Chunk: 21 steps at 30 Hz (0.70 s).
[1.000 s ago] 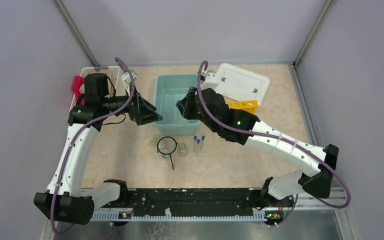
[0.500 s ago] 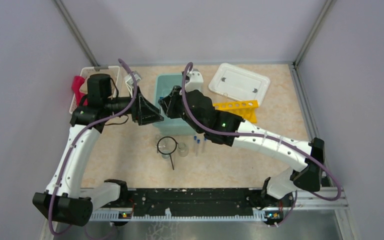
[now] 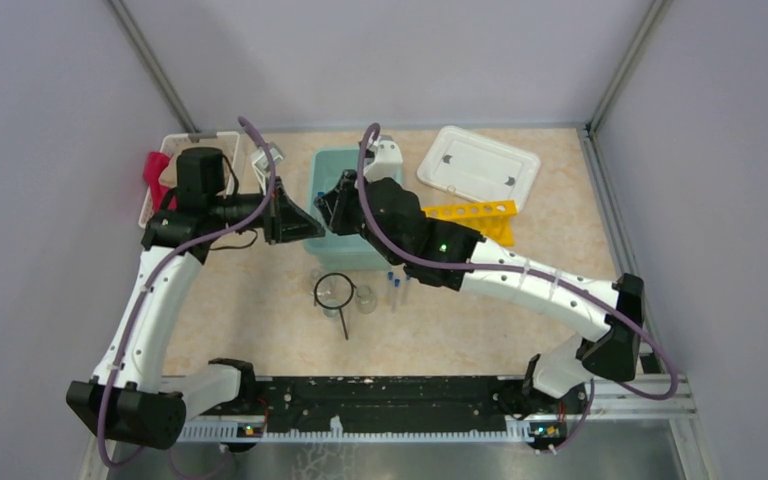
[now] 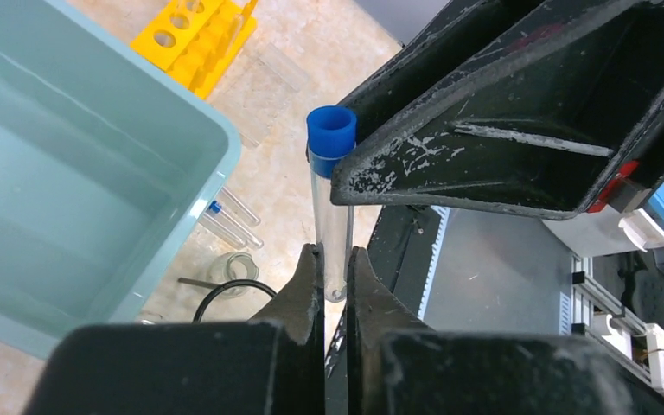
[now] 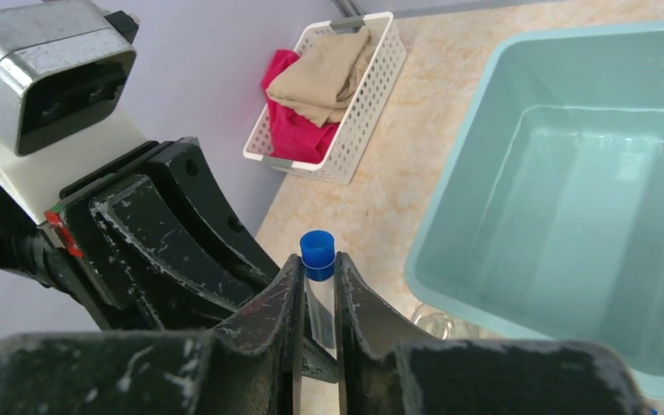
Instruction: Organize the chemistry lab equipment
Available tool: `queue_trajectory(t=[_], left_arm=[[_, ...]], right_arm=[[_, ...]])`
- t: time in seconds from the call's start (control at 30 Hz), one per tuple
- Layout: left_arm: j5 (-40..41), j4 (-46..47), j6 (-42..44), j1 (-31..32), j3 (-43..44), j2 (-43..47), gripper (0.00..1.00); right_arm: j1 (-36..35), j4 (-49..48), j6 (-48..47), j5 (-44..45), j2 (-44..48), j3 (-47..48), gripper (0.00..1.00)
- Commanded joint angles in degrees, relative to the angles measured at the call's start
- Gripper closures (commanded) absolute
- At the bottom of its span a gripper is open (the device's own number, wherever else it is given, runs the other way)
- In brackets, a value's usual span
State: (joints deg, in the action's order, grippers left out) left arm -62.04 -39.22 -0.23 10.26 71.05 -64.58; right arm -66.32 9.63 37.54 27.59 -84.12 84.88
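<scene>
The tube rack (image 3: 472, 212) lies right of the bin (image 3: 335, 172).

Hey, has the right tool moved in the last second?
Yes. The right tool went left across the bin, from over its right half to its left edge, carrying the tube to the left tool.

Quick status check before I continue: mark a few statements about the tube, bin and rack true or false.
1. The left gripper is closed on a blue-capped test tube. True.
2. The teal bin holds glassware. False: its inside is empty.
3. The yellow rack has tubes standing in it. False: the holes in view are empty.
4. Two spare tubes lie on the table. True.
</scene>
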Motion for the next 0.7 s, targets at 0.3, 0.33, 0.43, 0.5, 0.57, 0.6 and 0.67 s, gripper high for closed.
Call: queue_trajectory(t=[0.3,0.33,0.43,0.5,0.57,0.6,0.67], left_arm=[[3.48,-4.34,16.22,0.71,4.19,1.65,1.0],[3.57,-4.32,16.53,0.72,4.12,1.71,1.0],[4.09,-4.44,17.3,0.72,4.14,1.85,1.0],[4.29,-5.0,18.41,0.77,4.24,1.99,1.0],[4.25,-5.59,19.62,0.81,4.16,2.31,1.0],[4.32,-5.89,20.37,0.86,4.1,2.54,1.0],[4.63,-6.08,22.0,0.97,3.86,3.0,1.0]], right_arm=[[2.26,25.76,1.5,-11.32,-7.82,20.82,0.57],[2.39,25.86,1.37,-11.64,-7.75,20.78,0.57],[2.45,25.66,0.9,-12.91,-7.55,20.86,0.58],[2.58,25.79,0.72,-13.49,-7.72,21.31,0.59],[2.96,25.55,0.69,-14.2,-7.81,21.42,0.6],[3.22,25.32,0.69,-14.81,-7.93,21.56,0.61],[3.74,25.57,0.64,-16.06,-8.45,22.44,0.61]])
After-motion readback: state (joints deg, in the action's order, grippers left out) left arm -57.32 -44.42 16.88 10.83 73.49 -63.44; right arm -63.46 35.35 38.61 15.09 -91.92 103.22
